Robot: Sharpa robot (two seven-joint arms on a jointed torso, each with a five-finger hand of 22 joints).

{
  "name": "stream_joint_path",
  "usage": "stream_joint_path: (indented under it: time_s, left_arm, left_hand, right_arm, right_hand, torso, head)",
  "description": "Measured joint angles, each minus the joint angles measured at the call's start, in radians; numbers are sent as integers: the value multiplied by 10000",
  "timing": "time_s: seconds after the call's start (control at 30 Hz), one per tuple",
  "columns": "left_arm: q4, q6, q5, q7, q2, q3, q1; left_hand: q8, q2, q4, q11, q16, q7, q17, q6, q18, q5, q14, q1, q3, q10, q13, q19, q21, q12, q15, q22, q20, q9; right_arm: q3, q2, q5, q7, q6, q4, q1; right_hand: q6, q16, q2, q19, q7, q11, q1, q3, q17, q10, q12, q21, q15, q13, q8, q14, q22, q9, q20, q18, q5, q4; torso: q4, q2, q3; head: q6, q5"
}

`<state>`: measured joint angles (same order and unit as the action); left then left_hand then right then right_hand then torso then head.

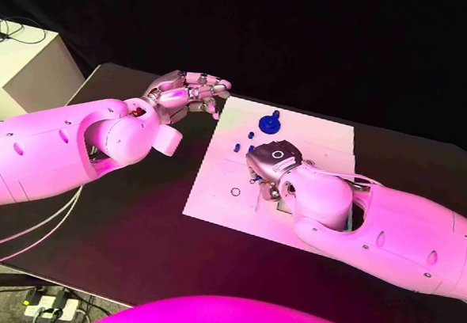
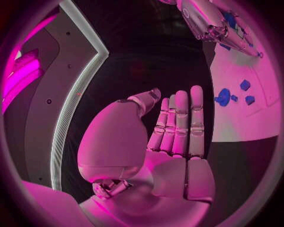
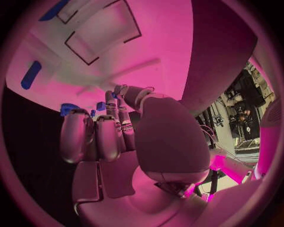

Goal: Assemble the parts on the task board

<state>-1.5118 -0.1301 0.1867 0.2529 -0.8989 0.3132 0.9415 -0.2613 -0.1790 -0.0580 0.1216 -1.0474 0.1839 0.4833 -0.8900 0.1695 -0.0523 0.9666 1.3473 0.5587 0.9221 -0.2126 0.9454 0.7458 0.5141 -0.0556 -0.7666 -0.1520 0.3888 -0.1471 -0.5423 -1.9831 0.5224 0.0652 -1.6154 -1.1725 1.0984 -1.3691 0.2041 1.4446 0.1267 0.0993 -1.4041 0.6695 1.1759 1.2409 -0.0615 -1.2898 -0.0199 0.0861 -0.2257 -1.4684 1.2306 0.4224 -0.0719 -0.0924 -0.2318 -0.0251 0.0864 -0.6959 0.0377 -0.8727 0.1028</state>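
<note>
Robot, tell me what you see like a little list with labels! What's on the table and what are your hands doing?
table: black
task board: white plate, middle of the table
blue parts: round one at the far edge, smaller ones nearby
left hand: off the board's far left corner, holds nothing
right hand: over the board, fingers curled down among blue parts; grasp unclear
white box: beside the table, on the left

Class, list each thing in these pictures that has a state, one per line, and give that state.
Left hand: holds nothing, fingers fairly straight, at the board's far left corner.
Right hand: over the board, fingers curled down among the parts; whether it holds one cannot be told.
Board: flat on the table.
Round part: lying on the board, untouched.
</note>
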Motion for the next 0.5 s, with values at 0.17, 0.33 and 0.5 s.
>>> stream_joint_path:
  time_s: [0.17, 0.33, 0.5]
  left_arm:
    - [-2, 0, 0, -2, -4, 0, 0]
    - [-4, 0, 1, -3, -3, 0, 0]
    - [-4, 1, 1, -4, -1, 0, 0]
  left_hand:
    - [0, 0, 0, 0, 0, 0, 0, 0, 0, 0, 0, 0, 0, 0, 0, 0, 0, 0, 0, 0, 0, 1]
    - [1, 0, 0, 0, 0, 0, 0, 0, 0, 0, 0, 0, 0, 0, 0, -1, 0, 0, 0, -1, 0, 1]
    - [1, 0, 0, 0, 0, 0, 1, 0, 0, 0, 0, 0, 0, 0, -1, -1, 0, 0, 0, -1, 0, 1]
  right_arm:
    - [-10, 6, 47, -26, -24, 19, 0]
    - [-14, 20, 70, -38, -26, 21, -2]
    - [-24, 28, 86, -54, -24, 10, -2]
  right_hand:
    - [0, 0, 1, 0, 0, 0, 0, -1, 0, 0, 3, 0, 0, 0, 0, 0, -1, 0, 0, 0, 3, 0]
    - [0, 0, 3, 0, 0, 0, 1, -2, 0, 0, 23, 0, 0, 1, 0, 0, -1, 0, 0, 0, 22, 0]
    - [-1, 0, 17, 0, -1, 0, 15, -2, 0, 0, 28, 0, 0, 2, 1, 0, -1, 12, 0, 1, 23, 0]
  torso:
    - [-1, 0, 0]
    - [-2, 2, -1]
    - [-2, 4, -4]
  head:
    - [0, 13]
    - [0, 25]
    - [-1, 25]
